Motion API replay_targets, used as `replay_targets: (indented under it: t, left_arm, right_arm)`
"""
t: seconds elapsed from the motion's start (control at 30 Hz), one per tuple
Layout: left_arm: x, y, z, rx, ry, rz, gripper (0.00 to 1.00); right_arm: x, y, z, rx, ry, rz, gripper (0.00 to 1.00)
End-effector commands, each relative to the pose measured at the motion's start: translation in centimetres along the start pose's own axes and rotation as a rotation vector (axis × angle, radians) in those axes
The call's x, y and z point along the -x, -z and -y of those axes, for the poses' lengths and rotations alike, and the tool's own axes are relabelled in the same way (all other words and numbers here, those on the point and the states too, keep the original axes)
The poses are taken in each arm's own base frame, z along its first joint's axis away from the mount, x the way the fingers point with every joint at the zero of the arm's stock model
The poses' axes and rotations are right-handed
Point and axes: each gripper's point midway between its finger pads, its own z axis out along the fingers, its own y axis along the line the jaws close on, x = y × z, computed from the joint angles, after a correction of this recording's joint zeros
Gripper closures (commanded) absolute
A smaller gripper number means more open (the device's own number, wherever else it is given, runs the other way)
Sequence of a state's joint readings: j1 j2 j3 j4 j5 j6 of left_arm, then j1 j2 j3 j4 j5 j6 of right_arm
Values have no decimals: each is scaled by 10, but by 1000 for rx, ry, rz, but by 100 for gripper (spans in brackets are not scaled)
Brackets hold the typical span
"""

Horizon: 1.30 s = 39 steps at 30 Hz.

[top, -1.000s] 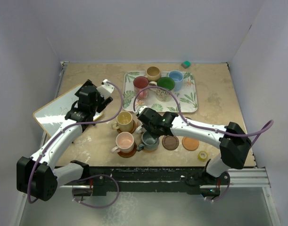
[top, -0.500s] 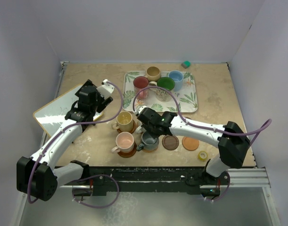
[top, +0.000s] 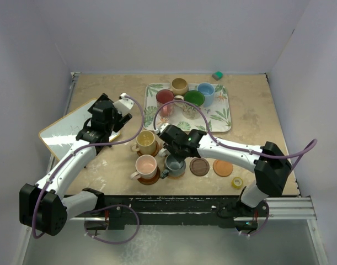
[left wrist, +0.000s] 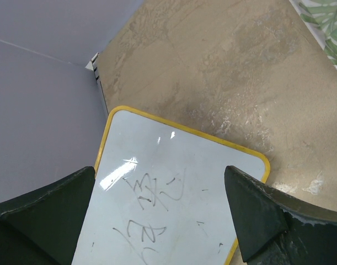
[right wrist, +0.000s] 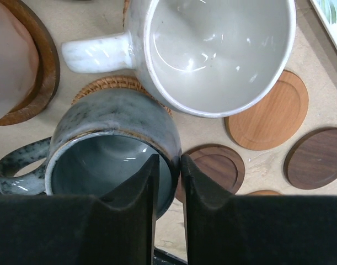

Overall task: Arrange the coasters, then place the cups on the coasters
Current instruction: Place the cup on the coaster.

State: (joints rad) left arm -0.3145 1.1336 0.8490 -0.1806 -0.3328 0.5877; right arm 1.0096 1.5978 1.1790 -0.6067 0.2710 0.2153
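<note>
My right gripper (right wrist: 169, 163) is opening to let go of the grey cup (right wrist: 110, 127), one finger inside its rim and one outside. That cup stands on a woven coaster (right wrist: 110, 84). Beside it are a white cup (right wrist: 212, 49) and a pink cup (right wrist: 11, 55) on a dark wooden coaster (right wrist: 44, 66). From above I see the grey cup (top: 175, 164), the pink cup (top: 146, 165) and a yellow cup (top: 146, 141), with the right gripper (top: 175, 157) over the grey one. Dark red (top: 165, 97), tan (top: 179, 85), green (top: 193, 98) and blue (top: 206, 91) cups stand on the tray. My left gripper (left wrist: 160, 171) hangs open over a whiteboard.
Bare coasters lie right of the grey cup: dark brown (top: 199, 167) and orange (top: 223, 168). The leaf-print tray (top: 220, 118) is at the back. A yellow tape roll (top: 237, 182) sits near the front right edge. The yellow-rimmed whiteboard (top: 60, 132) lies at the left.
The right arm has edged slightly left over the grey cup. The left arm and the cups have not moved.
</note>
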Motion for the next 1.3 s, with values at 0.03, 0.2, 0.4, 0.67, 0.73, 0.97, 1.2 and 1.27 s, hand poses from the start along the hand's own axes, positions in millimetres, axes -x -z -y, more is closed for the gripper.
replay_targets:
  t: [0.03,0.2,0.4,0.67,0.73,0.97,1.2,1.27]
  left_arm:
    - [20,2,-18,47,29,59,4]
    - [20,0,-18,49,29,58,4]
    - [23,-1,-20,55,39,61,4]
    - [31,0,-25,65,56,82,3]
    - [37,1,-27,62,67,100,2]
    - [51,5,-25,22,129,146,0]
    - [63,11,-18,-47,193,176,0]
    - [66,14,-16,-61,214,184,0]
  right_arm:
    - [23,14,-5,33,-13,78,72]
    - [26,22,1,14,-12,110,63]
    - [29,40,12,-10,-14,156,48]
    - [54,77,34,-73,36,275,30]
    - [62,91,45,-113,46,320,27]
    - [72,134,86,-246,57,438,0]
    - [72,163,95,-136,103,554,0]
    - [76,173,104,-132,81,614,0]
